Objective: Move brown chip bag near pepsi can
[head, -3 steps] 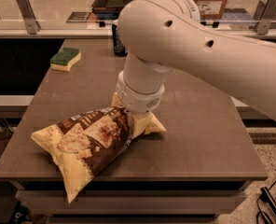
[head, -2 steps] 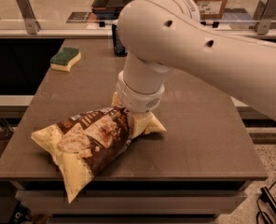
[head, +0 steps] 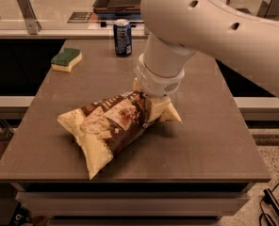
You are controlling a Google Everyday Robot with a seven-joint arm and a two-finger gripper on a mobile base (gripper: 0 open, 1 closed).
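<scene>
**Shifted rightward: brown chip bag (head: 112, 126) trails the arm, pepsi can (head: 123, 37) uncovered**

Since a second ago, arm and bag have moved together to the right and a little toward the far edge, and the can the arm was hiding now shows.

The white arm (head: 210, 27) fills the upper right, reaching down over the middle of the table (head: 215, 126). Behind the table runs a pale counter (head: 17, 32) with a dark tray (head: 116, 4) on it.

The bag lies mid-table with its long axis slanting from front-left up to right. Its right end is tucked under the wrist, where the gripper (head: 151, 100) sits. Whether the gripper is clamped on the bag I cannot tell from here.

The can stands upright near the far edge, well apart from the bag, straight back and slightly left of the gripper. So the bag's way lies away from me, across bare tabletop. A green-and-yellow sponge (head: 66, 60) rests far left, off that path.
</scene>
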